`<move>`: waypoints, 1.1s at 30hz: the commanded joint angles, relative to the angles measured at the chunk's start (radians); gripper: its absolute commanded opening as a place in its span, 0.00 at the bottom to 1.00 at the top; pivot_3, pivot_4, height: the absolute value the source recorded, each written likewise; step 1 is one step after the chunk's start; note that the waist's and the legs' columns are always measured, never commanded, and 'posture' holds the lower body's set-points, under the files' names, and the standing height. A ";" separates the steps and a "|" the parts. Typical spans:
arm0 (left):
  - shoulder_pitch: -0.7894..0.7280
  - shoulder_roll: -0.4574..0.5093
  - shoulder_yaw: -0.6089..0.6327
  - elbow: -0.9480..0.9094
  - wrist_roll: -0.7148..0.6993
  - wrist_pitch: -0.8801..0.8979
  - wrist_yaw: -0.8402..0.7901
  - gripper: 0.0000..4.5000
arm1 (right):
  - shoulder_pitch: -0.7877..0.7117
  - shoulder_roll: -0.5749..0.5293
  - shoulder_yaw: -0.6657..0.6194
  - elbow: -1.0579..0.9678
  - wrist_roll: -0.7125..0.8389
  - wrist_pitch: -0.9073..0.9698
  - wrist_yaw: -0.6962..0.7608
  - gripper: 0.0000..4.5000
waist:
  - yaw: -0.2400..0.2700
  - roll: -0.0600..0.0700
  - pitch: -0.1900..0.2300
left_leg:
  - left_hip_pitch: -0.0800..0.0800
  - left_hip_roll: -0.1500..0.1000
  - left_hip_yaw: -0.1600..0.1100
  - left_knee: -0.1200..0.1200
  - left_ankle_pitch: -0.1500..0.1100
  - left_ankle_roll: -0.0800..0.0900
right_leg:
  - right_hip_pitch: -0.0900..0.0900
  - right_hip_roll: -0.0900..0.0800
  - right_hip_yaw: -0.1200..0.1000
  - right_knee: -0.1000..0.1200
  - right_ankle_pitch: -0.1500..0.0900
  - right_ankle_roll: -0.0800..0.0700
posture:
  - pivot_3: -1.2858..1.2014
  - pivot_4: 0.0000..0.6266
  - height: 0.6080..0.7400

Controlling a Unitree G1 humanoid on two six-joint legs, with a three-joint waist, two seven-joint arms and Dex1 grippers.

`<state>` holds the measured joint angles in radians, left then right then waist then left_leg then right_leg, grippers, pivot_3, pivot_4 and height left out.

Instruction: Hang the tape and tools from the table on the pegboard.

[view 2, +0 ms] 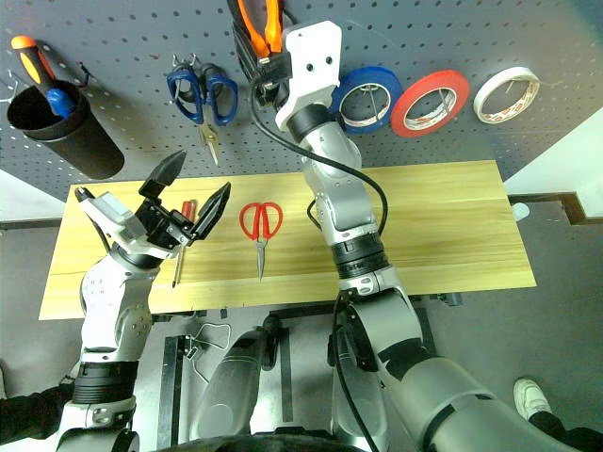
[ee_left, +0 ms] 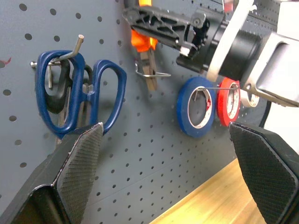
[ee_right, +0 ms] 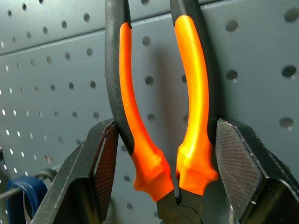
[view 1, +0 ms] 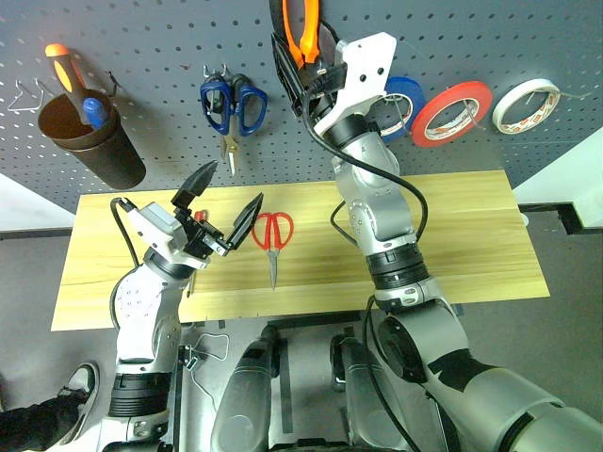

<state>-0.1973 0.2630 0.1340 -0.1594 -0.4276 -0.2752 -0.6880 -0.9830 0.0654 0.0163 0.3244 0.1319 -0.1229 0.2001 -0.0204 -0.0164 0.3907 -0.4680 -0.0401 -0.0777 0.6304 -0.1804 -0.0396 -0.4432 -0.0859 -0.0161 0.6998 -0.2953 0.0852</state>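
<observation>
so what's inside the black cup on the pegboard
Two screwdriver handles stick out of the black cup: an orange-and-black one and a blue one. Their shafts and tips are hidden by the cup's wall.

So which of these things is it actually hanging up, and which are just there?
Part of the job:
- pliers, in the right claw
- red tape, hung
- red scissors, on table
- red screwdriver, on table

Just there:
- blue scissors
- blue tape
- white tape
- cup
</observation>
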 commanded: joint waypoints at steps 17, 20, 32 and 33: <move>0.004 0.002 0.009 -0.006 -0.009 -0.044 0.013 1.00 | 0.013 0.005 0.006 -0.056 -0.002 0.041 -0.017 1.00 | 0.000 0.000 0.000 | 0.002 0.000 0.000 0.000 0.002 -0.001 | 0.001 0.001 0.000 0.000 0.001 -0.002 | 0.54 0.61 0.72; 0.006 0.001 0.007 -0.006 -0.009 -0.045 0.013 1.00 | 0.021 0.002 0.011 -0.067 -0.005 0.050 -0.016 1.00 | 0.000 0.000 0.000 | 0.002 0.000 0.000 0.000 0.002 -0.001 | 0.001 0.001 0.000 0.001 0.001 -0.002 | 0.54 0.60 0.72; 0.157 -0.004 -0.025 -0.087 -0.006 -0.047 -0.002 1.00 | 0.184 -0.012 0.040 -0.297 0.002 0.180 -0.022 1.00 | 0.001 0.000 0.000 | 0.001 0.001 -0.001 -0.003 0.002 -0.001 | 0.000 0.000 0.000 -0.001 0.001 -0.002 | 0.54 0.61 0.72; 0.162 -0.005 -0.028 -0.089 -0.005 -0.049 -0.002 1.00 | 0.195 -0.012 0.042 -0.316 0.002 0.195 -0.023 1.00 | 0.001 0.000 0.000 | 0.001 0.001 -0.001 -0.003 0.002 -0.001 | 0.000 0.000 0.000 -0.001 0.001 -0.002 | 0.54 0.61 0.72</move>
<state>-0.0487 0.2611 0.1096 -0.2029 -0.4266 -0.2987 -0.6885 -0.7902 0.0480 0.0420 0.0936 0.1309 0.0590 0.1804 -0.0195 -0.0165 0.3906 -0.4668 -0.0394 -0.0786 0.6274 -0.1784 -0.0403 -0.4430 -0.0865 -0.0155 0.6987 -0.2942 0.0833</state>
